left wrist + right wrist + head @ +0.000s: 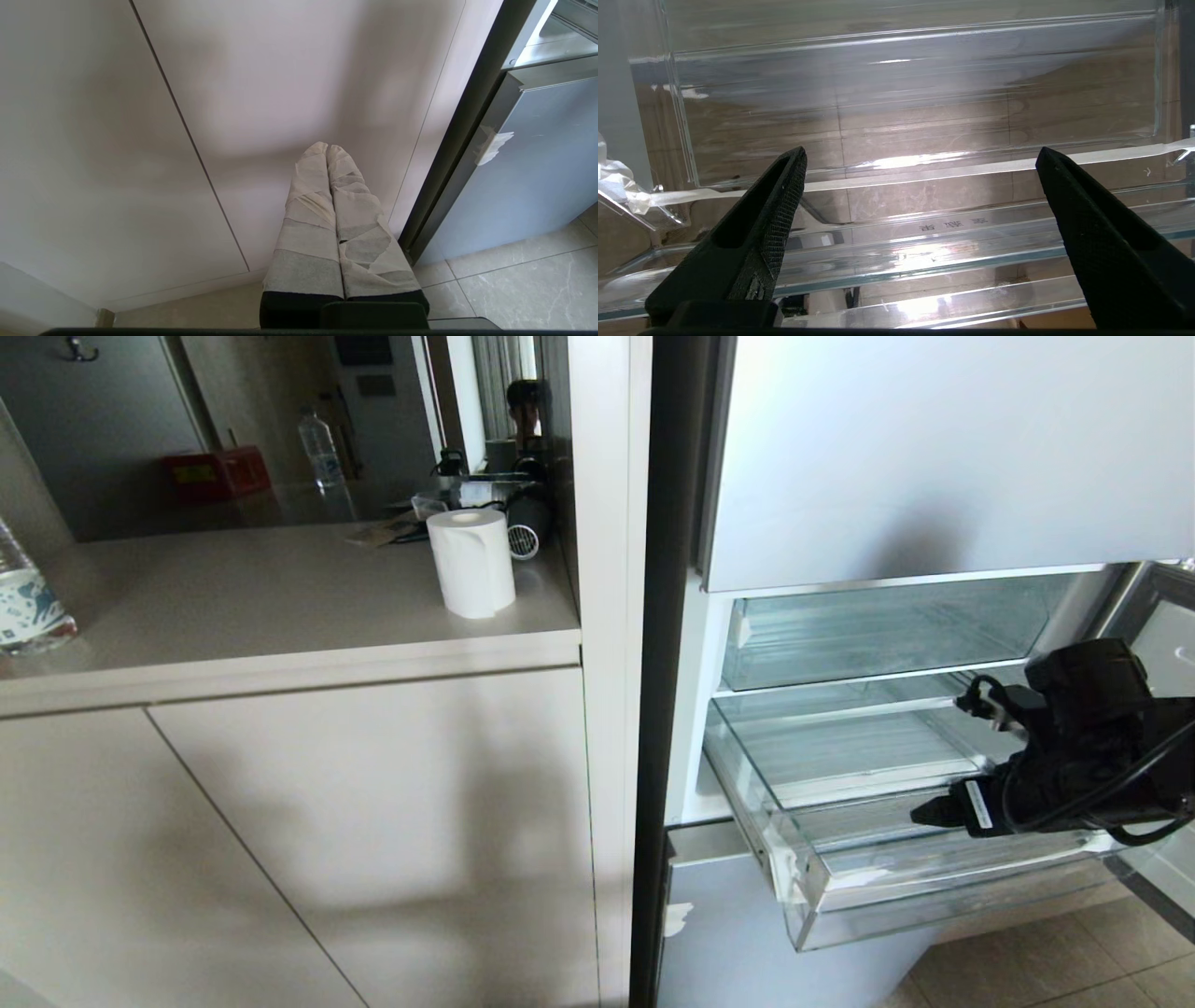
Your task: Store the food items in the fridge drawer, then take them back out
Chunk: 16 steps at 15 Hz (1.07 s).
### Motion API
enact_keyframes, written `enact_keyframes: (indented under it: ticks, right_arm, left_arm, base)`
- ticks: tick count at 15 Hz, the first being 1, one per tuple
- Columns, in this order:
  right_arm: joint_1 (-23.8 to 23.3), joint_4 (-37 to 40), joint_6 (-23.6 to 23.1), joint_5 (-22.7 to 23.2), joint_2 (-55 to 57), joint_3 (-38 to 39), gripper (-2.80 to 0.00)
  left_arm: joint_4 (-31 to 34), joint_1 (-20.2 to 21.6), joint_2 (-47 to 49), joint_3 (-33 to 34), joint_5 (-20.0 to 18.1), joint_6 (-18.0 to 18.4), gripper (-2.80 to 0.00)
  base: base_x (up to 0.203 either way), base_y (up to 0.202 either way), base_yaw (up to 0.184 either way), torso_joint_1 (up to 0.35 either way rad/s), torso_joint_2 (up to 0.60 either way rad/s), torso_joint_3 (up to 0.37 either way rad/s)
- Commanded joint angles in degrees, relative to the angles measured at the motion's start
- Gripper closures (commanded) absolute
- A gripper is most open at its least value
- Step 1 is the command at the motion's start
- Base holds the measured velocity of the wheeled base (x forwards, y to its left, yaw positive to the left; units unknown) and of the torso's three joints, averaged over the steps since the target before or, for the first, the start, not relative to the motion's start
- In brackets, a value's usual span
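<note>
Right gripper (920, 156) agape over bare fridge drawer (924, 275)

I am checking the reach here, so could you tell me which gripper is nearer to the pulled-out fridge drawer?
The right. The right gripper hangs open just above the fridge drawer, empty. The left gripper, shut, is parked low before the cabinet door beside the fridge.

The fridge drawer (822, 896) is a wide tray of clear plastic, pulled well out from the open fridge, its thick front lip hanging over the tiled floor. It sits level, directly below a second clear drawer that is pushed in. Through its ribbed base the floor tiles show. A strip of pale tape runs along its front wall. No fruit shows inside it.
</note>
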Motion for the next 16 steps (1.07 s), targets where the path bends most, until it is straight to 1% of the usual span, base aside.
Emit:
enact_keyframes:
  ticks: [1, 4, 8, 12, 15, 16]
  right_arm:
    - [0.1, 0.9, 0.0, 0.0, -2.4, 0.8, -2.8]
    - [0.1, 3.6, -0.1, 0.0, -4.2, 1.4, -2.8]
    - [0.1, 3.7, -0.1, 0.0, -6.1, 3.5, -2.8]
    - [0.0, 3.6, -1.1, 0.0, -7.7, 5.3, -2.8]
    - [0.1, 2.1, -0.8, 0.1, -4.6, 3.6, -2.8]
    - [0.3, -0.8, -0.7, 0.2, -2.6, 2.8, -2.8]
  left_arm:
    - [0.1, 0.0, 0.1, 0.0, 0.0, 0.0, 0.0]
    - [0.1, 0.0, 0.1, 0.0, 0.0, 0.0, 0.0]
    - [0.1, 0.0, 0.1, 0.0, 0.0, 0.0, 0.0]
    - [0.1, 0.0, 0.1, 0.0, 0.0, 0.0, 0.0]
    - [0.1, 0.0, 0.1, 0.0, 0.0, 0.0, 0.0]
    - [0.1, 0.0, 0.1, 0.0, 0.0, 0.0, 0.0]
  base:
    - [0.0, 0.0, 0.0, 0.0, 0.0, 0.0]
    - [0.0, 0.0, 0.0, 0.0, 0.0, 0.0]
    - [0.0, 0.0, 0.0, 0.0, 0.0, 0.0]
    - [0.0, 0.0, 0.0, 0.0, 0.0, 0.0]
    - [0.0, 0.0, 0.0, 0.0, 0.0, 0.0]
    - [0.0, 0.0, 0.0, 0.0, 0.0, 0.0]
